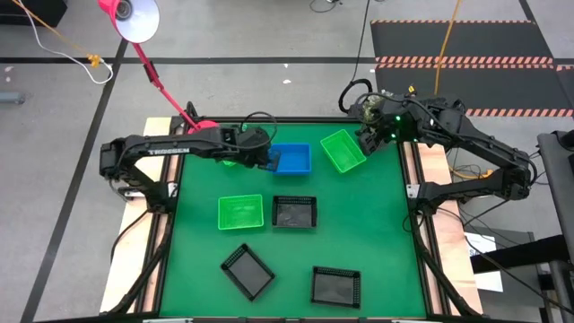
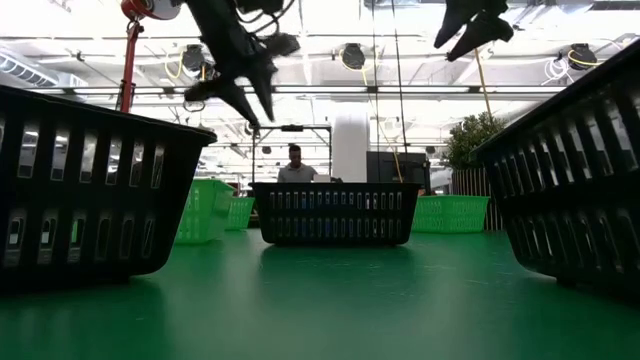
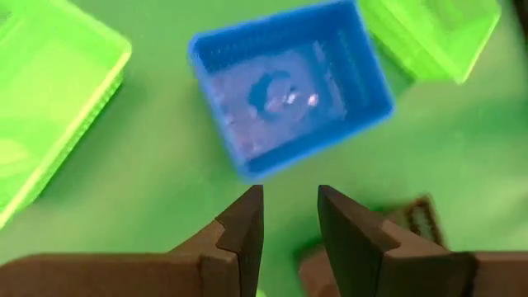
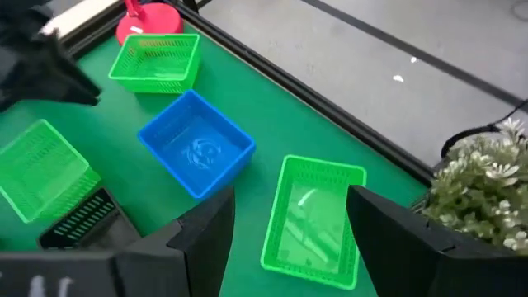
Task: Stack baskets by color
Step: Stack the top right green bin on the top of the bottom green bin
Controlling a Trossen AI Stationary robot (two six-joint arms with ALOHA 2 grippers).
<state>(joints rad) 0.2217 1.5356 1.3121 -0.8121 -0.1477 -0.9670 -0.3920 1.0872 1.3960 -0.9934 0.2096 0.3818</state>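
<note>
Baskets: blue one (image 1: pixel 291 159) looks empty, green one (image 1: pixel 343 150) empty.

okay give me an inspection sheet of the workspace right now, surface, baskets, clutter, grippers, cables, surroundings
Surface: green mat, wooden edges showing.
Job's things: one blue basket; three green baskets, one near the right arm, one mid-table, one by the lamp base; three black baskets. No separate stack visible.
Clutter: pink lamp base at the back edge.
Grippers: left gripper above the blue basket, fingers apart, empty; right gripper open over the green basket, empty.
Cables: orange cable on the floor.
Surroundings: person beyond the table; plant at the table's side.
</note>
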